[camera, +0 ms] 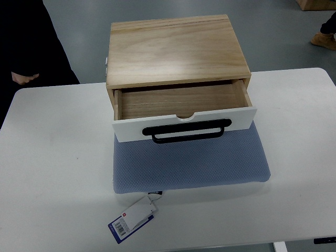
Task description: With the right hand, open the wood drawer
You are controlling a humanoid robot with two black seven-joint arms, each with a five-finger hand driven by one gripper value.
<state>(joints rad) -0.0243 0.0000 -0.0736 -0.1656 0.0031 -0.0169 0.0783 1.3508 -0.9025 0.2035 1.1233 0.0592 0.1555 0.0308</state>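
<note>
Robot hands do not show anywhere in the top view, so I cannot tell how their fingers stand. Wood drawer (pixel 181 105) is pulled out of the wooden box (pixel 176 50) toward the camera, its long axis left to right. Its white front carries a black handle (pixel 186 131). Box stands on a blue-grey mat (pixel 189 165) on the white table (pixel 52 157), with a tag (pixel 134 218) at the mat's near edge. A person's hand (pixel 23 79) shows at far left.

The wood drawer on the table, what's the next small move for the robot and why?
Probably bringing the right hand into view at the right, fingers open, though the drawer already stands pulled out of the wooden box, its empty inside showing, the black handle free. No robot hand shows in the top view, so the opening looks done.
</note>
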